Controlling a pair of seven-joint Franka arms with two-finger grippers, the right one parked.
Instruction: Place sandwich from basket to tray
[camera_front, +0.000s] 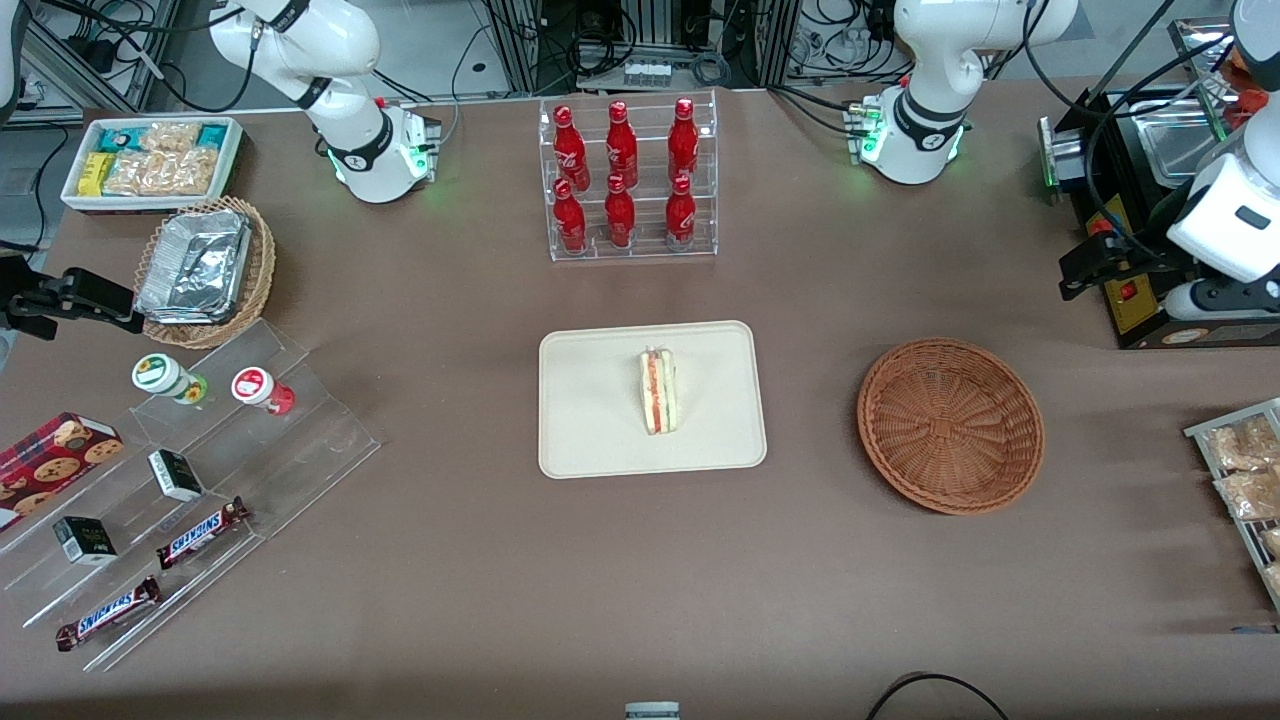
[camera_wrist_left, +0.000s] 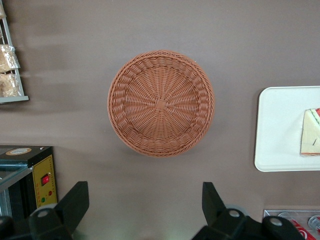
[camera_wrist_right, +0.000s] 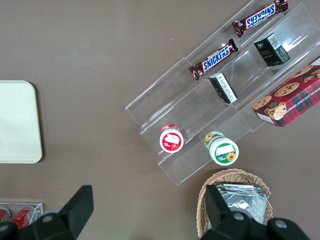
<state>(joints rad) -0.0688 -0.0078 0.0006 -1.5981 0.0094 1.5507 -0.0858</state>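
The sandwich, a white wedge with orange-red and green layers, lies on the cream tray in the middle of the table. Beside the tray, toward the working arm's end, sits the round reddish-brown wicker basket with nothing in it. My left gripper hovers high over the table, farther from the front camera than the basket, next to a black appliance. In the left wrist view the gripper is open and holds nothing, with the basket, the tray and the sandwich below it.
A clear rack of red bottles stands farther back than the tray. The black appliance and a rack of bagged snacks sit at the working arm's end. Stepped acrylic shelves, a foil-filled basket and a white snack bin fill the parked arm's end.
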